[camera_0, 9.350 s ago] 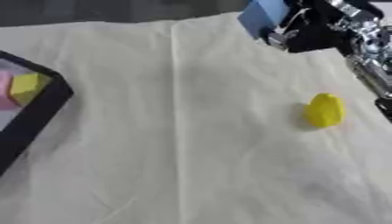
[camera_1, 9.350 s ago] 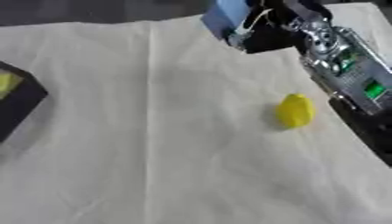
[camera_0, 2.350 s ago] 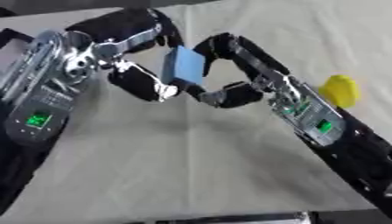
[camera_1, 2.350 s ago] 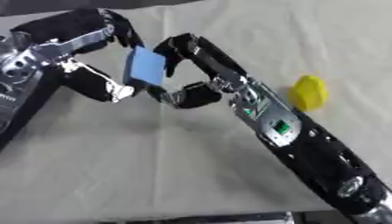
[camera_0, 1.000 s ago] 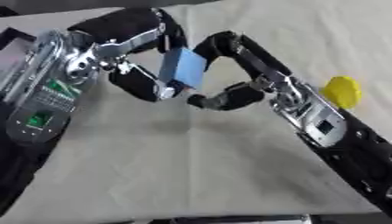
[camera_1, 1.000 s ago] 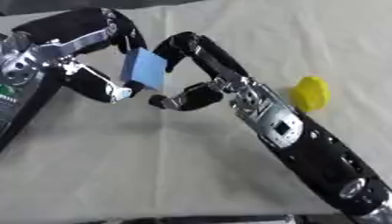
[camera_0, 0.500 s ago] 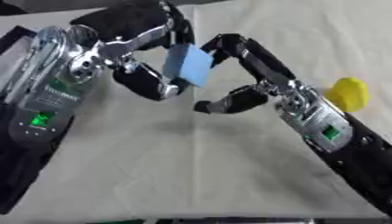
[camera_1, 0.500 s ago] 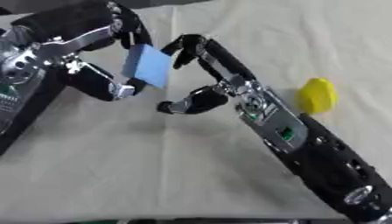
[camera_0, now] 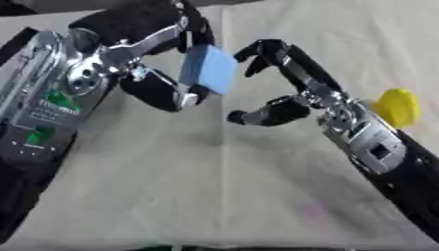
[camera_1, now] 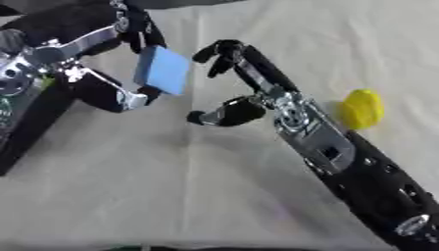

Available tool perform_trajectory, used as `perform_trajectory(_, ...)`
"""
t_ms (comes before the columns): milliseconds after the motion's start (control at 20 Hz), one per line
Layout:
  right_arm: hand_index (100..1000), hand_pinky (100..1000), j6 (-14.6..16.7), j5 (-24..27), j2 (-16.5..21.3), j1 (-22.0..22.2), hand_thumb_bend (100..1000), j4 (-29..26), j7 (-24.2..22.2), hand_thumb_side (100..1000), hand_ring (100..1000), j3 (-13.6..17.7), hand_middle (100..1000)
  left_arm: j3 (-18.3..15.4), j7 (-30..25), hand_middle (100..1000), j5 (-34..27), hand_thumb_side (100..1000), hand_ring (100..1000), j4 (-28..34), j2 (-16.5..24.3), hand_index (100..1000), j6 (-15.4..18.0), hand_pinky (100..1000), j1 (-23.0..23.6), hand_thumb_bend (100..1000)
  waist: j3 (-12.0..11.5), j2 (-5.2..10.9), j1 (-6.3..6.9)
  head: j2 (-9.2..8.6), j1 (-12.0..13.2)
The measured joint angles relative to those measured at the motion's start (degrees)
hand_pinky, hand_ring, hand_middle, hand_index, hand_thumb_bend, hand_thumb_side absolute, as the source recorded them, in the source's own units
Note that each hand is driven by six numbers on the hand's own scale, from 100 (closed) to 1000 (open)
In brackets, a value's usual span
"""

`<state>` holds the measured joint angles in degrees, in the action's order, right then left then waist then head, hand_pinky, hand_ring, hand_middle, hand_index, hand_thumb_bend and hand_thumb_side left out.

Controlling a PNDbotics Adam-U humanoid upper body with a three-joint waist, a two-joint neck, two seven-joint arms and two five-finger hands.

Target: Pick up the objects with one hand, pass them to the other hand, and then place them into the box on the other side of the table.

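Bare cream cloth (camera_0: 214,196) lay below both arms. The left hand (camera_0: 163,73) pinched a blue block (camera_0: 208,69) above the surface; the right hand (camera_0: 283,83), just beside it, was spread, holding nothing. A yellow object (camera_0: 396,108) lay near the right edge.

Place: probably a robot lab or test room, though little beyond the work surface shows.
Surface: a bench (camera_0: 214,196) under a cream cloth, creased down the middle, laid out like a test setup and not a home table.
Props: a blue block (camera_0: 208,69) and a yellow object (camera_0: 396,108), plain practice pieces.
Machine: black and silver arms with exposed joints and green boards.
Far edge: dark, unclear.
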<state>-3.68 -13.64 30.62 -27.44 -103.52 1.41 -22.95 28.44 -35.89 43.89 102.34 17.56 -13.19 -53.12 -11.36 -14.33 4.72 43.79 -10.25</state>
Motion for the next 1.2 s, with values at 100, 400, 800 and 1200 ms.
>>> perform_trajectory(100, 746, 686, -0.26, -0.01, 0.04, 0.28, 690, -0.01, 0.08, 152, 616, 0.02, 695, -0.38, 0.27, 477, 0.0, 100, 590, 0.19, 0.41, 400, -0.36, 687, 0.36, 216, 0.01, 0.0, 0.0, 0.0, 0.17)
perform_trajectory(400, 746, 686, -0.68, -0.23, 0.58, 0.79, 695, -0.45, 0.39, 142, 616, 0.45, 696, -2.66, 2.42, 473, -0.72, 100, 582, 1.11, 2.55, 399, -2.31, 686, 1.36, 190, 0.02, 0.0, 0.0, -0.03, 0.94)
perform_trajectory(800, 744, 685, -1.05, -0.23, 1.15, 1.24, 701, -1.07, 0.55, 137, 599, 0.8, 695, -7.35, 7.97, 464, -2.64, 100, 568, 1.34, 6.52, 379, -6.34, 684, 2.83, 140, 0.04, 0.0, -0.02, -0.06, 2.34)
perform_trajectory(1200, 744, 686, -1.33, -0.26, 1.51, 1.43, 705, -1.84, 0.39, 138, 599, 1.03, 695, -11.03, 12.76, 460, -6.34, 100, 560, -3.27, 9.39, 375, -10.6, 686, 3.77, 100, 0.34, 0.0, -0.03, -0.06, 3.46)
